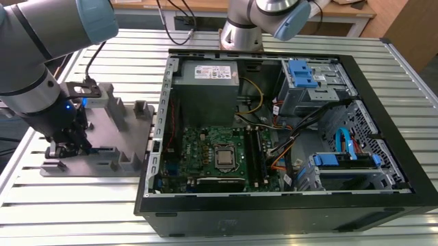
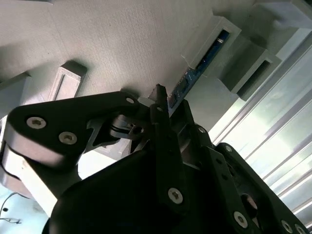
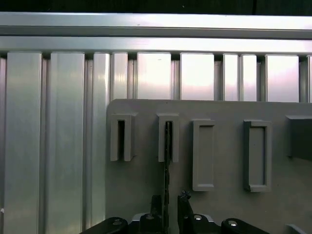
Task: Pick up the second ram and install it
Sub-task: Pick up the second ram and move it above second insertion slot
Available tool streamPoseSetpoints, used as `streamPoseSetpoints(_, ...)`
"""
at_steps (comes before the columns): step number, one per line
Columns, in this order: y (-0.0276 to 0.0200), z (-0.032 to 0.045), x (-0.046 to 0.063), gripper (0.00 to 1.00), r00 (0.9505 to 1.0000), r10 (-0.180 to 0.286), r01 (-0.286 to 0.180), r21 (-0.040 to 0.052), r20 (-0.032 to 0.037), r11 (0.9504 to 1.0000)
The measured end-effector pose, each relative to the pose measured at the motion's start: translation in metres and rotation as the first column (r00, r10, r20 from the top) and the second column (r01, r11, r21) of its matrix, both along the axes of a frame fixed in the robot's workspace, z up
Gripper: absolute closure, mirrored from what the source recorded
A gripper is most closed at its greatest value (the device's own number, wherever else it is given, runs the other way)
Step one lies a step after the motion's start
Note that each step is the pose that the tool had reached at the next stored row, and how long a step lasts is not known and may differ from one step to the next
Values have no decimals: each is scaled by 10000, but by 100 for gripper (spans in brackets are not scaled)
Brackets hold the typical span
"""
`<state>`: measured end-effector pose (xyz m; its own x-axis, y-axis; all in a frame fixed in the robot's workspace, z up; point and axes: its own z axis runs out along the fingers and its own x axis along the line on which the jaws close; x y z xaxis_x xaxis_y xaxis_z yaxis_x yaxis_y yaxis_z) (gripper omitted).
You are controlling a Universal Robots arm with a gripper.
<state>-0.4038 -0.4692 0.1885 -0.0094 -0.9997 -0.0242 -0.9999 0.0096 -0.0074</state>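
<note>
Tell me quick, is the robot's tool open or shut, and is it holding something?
Tool: open, straddling the long, thin blue-green memory stick standing in its grey plastic slot block.

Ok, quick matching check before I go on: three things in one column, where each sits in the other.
1. thin blue-green memory stick
2. black gripper
3. green motherboard

A. inside the open black computer case
B. standing on edge in a grey fixture block slot
C. down over the grey fixture plate, at the stick

Pairs: 1-B, 2-C, 3-A
</note>
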Motion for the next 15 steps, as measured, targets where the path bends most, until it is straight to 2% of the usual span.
streamPoseSetpoints(1,0,-1,0,78,10000,0,0,0,0,10000)
streamPoseSetpoints(2,0,-1,0,78,10000,0,0,0,0,10000)
streamPoseSetpoints(4,0,-2,0,86,10000,0,0,0,-1,10000)
streamPoseSetpoints(15,0,-8,0,86,10000,0,0,0,0,10000)
